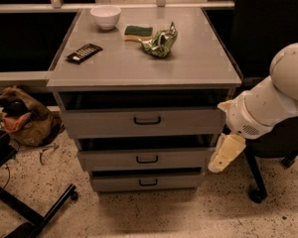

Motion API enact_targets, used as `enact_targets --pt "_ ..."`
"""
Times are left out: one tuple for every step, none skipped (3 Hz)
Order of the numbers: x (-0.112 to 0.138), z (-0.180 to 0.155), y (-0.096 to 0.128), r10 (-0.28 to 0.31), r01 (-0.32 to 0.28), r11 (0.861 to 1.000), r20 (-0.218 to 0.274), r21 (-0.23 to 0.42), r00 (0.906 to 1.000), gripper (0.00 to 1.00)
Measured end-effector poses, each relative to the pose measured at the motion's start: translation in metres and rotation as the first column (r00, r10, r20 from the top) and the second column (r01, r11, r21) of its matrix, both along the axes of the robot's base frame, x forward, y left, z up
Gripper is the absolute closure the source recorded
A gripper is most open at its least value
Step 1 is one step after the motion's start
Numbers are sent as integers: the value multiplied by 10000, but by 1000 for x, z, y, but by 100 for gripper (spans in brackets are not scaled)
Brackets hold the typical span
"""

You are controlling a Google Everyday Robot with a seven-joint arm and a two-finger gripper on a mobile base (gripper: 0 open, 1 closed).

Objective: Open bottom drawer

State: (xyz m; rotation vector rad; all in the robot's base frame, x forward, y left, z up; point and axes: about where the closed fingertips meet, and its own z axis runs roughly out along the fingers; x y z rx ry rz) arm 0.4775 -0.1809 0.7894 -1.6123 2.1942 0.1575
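Down at the foot of the grey cabinet, in the camera view: bottom drawer, slimmest of 3 fronts, small black bar handle at centre, dark gap above the panel. Over it the mid-sized drawer and the tallest drawer. Just right of the cabinet, level with the mid-sized front: cream claw on a white arm, pointing down, apart from every handle, holding nothing; fully open. On the worktop: white bowl, green sponge, crumpled green bag, flat black device. Left on the speckled floor, a brown bag.
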Motion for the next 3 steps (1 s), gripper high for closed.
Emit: enact_targets --pt "-3 -17 8 247 -241 9989 -149 406 9996 0" --pt "-12 -81 28 259 -169 9932 -771 1151 9967 0" --pt "-21 -174 61 317 -50 9834 -1443 1815 9890 0"
